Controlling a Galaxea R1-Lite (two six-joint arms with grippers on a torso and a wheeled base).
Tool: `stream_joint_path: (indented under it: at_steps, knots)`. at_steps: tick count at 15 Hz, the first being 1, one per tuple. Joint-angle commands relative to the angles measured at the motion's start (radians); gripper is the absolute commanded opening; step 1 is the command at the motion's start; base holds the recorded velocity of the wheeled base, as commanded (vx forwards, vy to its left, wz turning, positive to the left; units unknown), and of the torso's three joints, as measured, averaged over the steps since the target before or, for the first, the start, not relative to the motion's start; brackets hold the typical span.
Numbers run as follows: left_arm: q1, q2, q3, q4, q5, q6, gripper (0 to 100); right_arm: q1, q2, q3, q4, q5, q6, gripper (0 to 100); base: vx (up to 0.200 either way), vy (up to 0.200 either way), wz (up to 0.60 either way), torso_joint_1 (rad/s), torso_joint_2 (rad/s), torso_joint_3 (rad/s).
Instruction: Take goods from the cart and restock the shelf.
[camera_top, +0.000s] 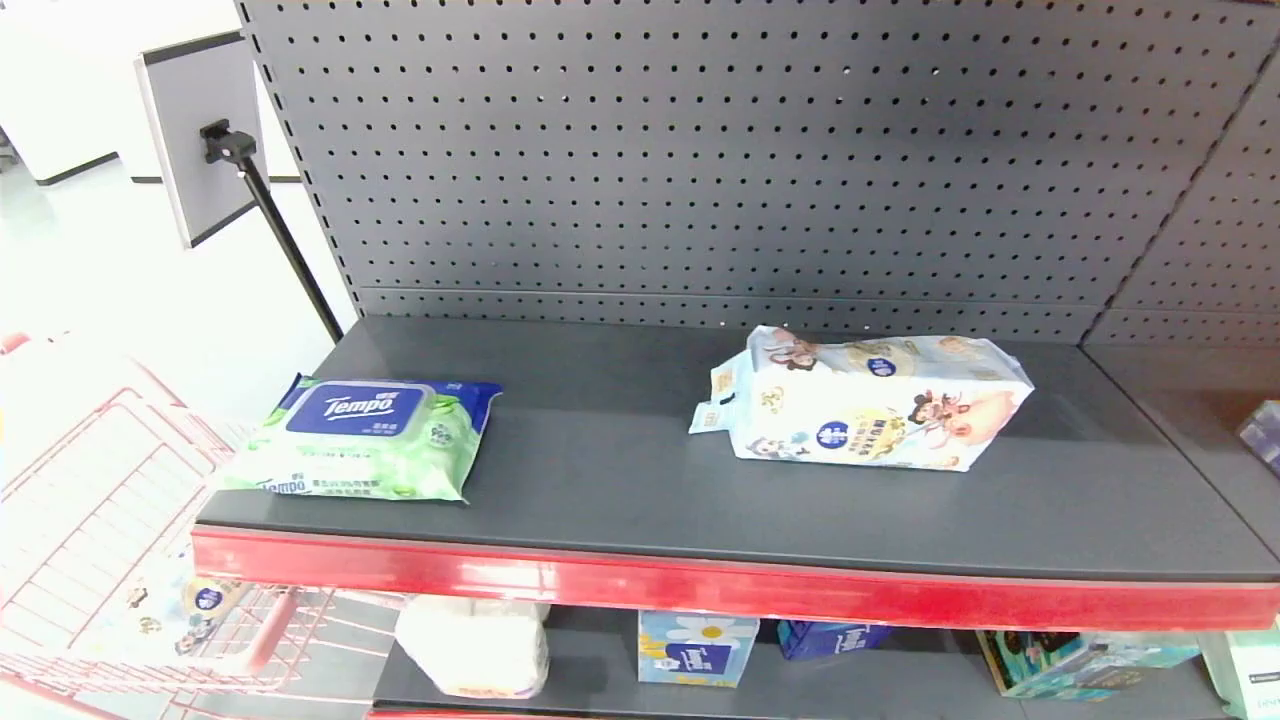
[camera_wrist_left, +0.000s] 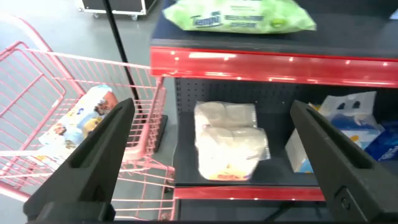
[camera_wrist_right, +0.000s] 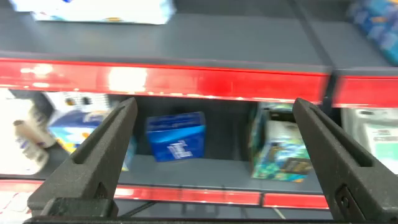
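Supermarket shelf (camera_top: 640, 470) with a red shelf edge (camera_top: 700, 585) along its front, and a pink wire cart (camera_top: 90, 480) standing to the left of that edge and lower than it.

The left end effector (camera_wrist_left: 212, 109) is below the red edge, near its left end, with its 2 fingers spread wide and nothing between them. The right end effector (camera_wrist_right: 214, 106) is below the edge further right, also spread and empty.

1 cartoon-printed pack (camera_wrist_left: 78, 124) lies in the cart, left of and below the red edge. It leans on the wire side with its long axis slanted. It sits to the left of the left end effector, so the left arm looks the nearer one for a pickup.

Above the red edge lie 2 goods: 1 green wipes pack (camera_top: 365, 438) at the left end and 1 cartoon tissue pack (camera_top: 865, 400) right of centre, both flat. Below the edge at least 4 goods sit on the lower shelf (camera_top: 600, 680), among them 1 white roll pack (camera_top: 475, 645) and 1 flowered box (camera_top: 697, 647).
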Motion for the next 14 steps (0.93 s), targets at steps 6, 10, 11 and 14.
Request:
stream_joint_path:
  at_steps: [6,10,11,14]
  knots:
    - [0.000,0.000,0.000,0.000,0.000,-0.001,100,0.000,0.001,0.001,0.000,0.000,0.000,100,0.000,0.200,0.00,0.003,0.00,0.001]
    - [0.000,0.000,0.000,0.000,0.000,-0.001,100,0.000,0.001,0.000,0.000,0.000,0.000,100,0.000,0.200,0.00,0.001,0.00,0.002]
    - [0.000,0.000,0.000,0.000,0.000,-0.001,100,0.000,0.001,0.001,0.000,0.000,0.000,100,0.000,0.200,0.00,0.002,0.01,-0.002]
    - [0.000,0.000,0.000,0.000,0.000,-0.001,100,0.000,0.001,0.001,0.000,0.000,0.000,100,0.000,0.200,0.00,-0.001,0.01,0.001]
